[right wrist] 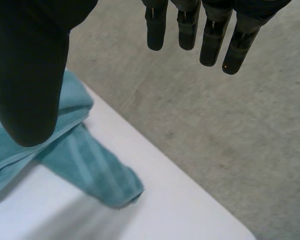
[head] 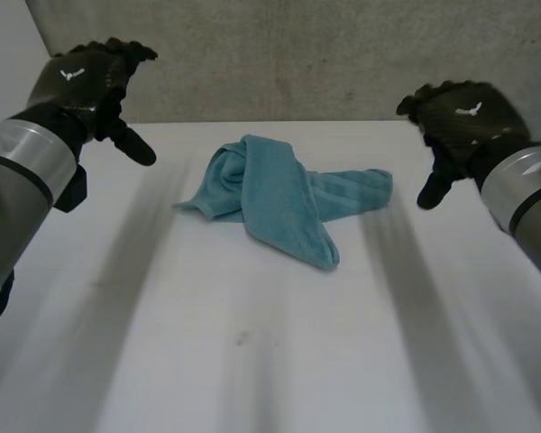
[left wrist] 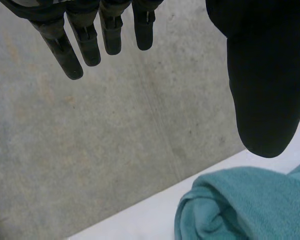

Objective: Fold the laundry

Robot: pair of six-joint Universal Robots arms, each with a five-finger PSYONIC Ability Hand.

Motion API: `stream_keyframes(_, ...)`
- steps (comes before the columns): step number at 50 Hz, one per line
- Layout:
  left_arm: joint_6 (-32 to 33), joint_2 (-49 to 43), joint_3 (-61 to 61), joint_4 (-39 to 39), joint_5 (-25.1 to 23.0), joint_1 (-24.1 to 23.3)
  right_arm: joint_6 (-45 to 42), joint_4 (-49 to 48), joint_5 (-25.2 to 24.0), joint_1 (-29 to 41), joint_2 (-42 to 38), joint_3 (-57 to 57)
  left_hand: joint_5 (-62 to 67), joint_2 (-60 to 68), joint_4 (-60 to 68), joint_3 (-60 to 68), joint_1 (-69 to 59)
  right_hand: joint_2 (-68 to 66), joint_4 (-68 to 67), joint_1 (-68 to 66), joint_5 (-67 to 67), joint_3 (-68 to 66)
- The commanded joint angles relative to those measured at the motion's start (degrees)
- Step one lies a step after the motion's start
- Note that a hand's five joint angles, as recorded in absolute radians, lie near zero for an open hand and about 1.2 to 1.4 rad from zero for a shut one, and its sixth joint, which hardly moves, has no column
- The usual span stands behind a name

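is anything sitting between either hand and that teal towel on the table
Nothing visible does. The left hand and right hand hover open on either side of the crumpled teal towel, with just bare white table between each hand and the cloth.

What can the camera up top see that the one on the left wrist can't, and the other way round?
Head view: the whole crumpled teal towel on the white table, with the left hand and right hand held on either side, apart from it. Left wrist view: the left hand's straight fingers and thumb from the palm side, holding nothing. Shared: the left hand, the towel, the table, the grey wall.
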State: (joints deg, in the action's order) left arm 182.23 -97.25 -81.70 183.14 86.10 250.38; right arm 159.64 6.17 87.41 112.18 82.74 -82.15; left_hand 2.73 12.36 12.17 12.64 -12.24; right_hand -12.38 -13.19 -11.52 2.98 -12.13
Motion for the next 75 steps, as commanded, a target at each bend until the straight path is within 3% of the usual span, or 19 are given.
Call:
stream_keyframes(1, 3.3, -5.9, 1.5, 0.3, 0.0, 0.3, 7.4, -0.4, 0.3, 5.1, -5.7, 0.8, 2.9, 3.2, 3.4, 3.0, -3.4, 2.4, 3.2, 1.5, -3.0, 2.1)
stream_keyframes(7, 11.3, -9.8, 1.9, 0.4, -0.1, 0.3, 23.8, -3.3, -0.2, 6.1, -15.3, 4.4, 2.7, 3.1, 3.3, 2.8, -3.2, 2.4, 3.2, 1.5, -3.0, 2.1)
stream_keyframes(10, 14.2, -11.0, 1.9, 0.7, -0.1, 0.4, 32.0, -6.4, -0.4, 6.4, -24.6, 9.6, 1.9, 2.2, 2.4, 1.9, -2.4, 2.4, 3.2, 1.5, -3.0, 2.1)
stream_keyframes(21, 14.4, -11.5, 1.7, 3.5, -0.1, 0.6, 37.1, -7.1, 0.0, 7.8, -47.6, 31.2, 1.5, 1.9, 2.1, 1.6, -2.0, 2.4, 3.2, 1.5, -3.0, 2.1)
stream_keyframes(25, 14.4, -11.7, 1.6, 4.2, -0.1, 0.6, 37.7, -7.1, 0.4, 9.0, -52.6, 37.0, 1.5, 1.9, 2.1, 1.6, -2.0, 2.0, 2.8, 1.1, -2.6, 1.8)
stream_keyframes(28, 14.4, -12.2, 1.6, 4.7, -0.1, 0.6, 37.4, -7.2, 0.7, 9.6, -54.8, 39.9, 1.4, 1.7, 1.9, 1.4, -1.8, -12.3, -11.5, -13.1, 11.7, -12.5)
stream_keyframes(31, 14.4, -12.4, 1.5, 4.9, -0.1, 0.6, 36.9, -7.1, 0.7, 10.2, -56.0, 42.9, 1.4, 1.7, 1.9, 1.4, -1.8, -55.8, -55.0, -56.6, 55.2, -56.0)
stream_keyframes(32, 14.4, -12.5, 1.5, 4.9, -0.1, 0.6, 36.8, -6.7, 0.6, 10.3, -55.8, 43.3, 1.4, 1.7, 1.9, 1.4, -1.8, -67.5, -66.7, -68.4, 66.9, -67.8)
stream_keyframes(34, 14.4, -12.5, 1.3, 5.0, -0.1, 0.6, 36.6, -6.3, 0.6, 10.4, -54.9, 43.4, 1.4, 1.7, 1.9, 1.4, -1.8, -67.6, -66.8, -68.5, 67.0, -67.9)
stream_keyframes(40, 14.2, -12.3, 1.4, 5.0, -0.1, 0.8, 31.8, -2.3, -1.0, 9.6, -35.0, 35.5, 1.0, 1.4, 1.6, 1.1, -1.5, -67.6, -66.8, -68.5, 67.0, -67.9)
stream_keyframes(43, 14.0, -12.1, 1.5, 5.1, 0.0, 1.3, 28.2, -1.7, -3.3, 9.5, -29.3, 32.0, 0.3, 0.7, 0.9, 0.4, -0.8, -67.6, -66.8, -68.5, 67.0, -67.9)
stream_keyframes(49, 13.9, -12.3, 1.9, 5.5, -0.1, 1.5, 15.5, 2.0, -10.2, 9.9, -20.3, 24.9, -2.0, -1.6, -1.5, -1.9, 1.5, -67.6, -66.8, -68.5, 67.0, -67.9)
stream_keyframes(51, 13.3, -12.5, 1.8, 6.4, -0.1, 1.5, 6.5, 6.9, -12.7, 9.6, -14.6, 20.0, -2.2, -1.8, -1.6, -2.1, 1.7, -67.6, -66.8, -68.5, 67.0, -67.9)
stream_keyframes(55, 11.5, -14.4, 1.1, 7.8, -0.8, 1.2, -2.7, 12.0, -13.1, 9.7, -10.8, 15.4, -2.2, -1.8, -1.6, -2.1, 1.7, -67.6, -66.8, -68.5, 67.0, -67.9)
stream_keyframes(64, 9.7, -23.0, 1.9, 8.5, -13.8, -3.9, -7.2, 14.6, -14.2, 10.2, -3.3, 5.8, -1.8, -1.5, -1.3, -1.8, 1.4, -67.6, -66.8, -68.5, 67.0, -67.9)
stream_keyframes(75, 10.3, -32.7, 6.5, 15.5, -15.8, -7.4, -13.0, 14.5, -18.0, 9.6, 3.7, -3.2, 2.2, 2.6, 2.7, 2.3, -2.7, -67.6, -66.8, -68.5, 67.0, -67.9)
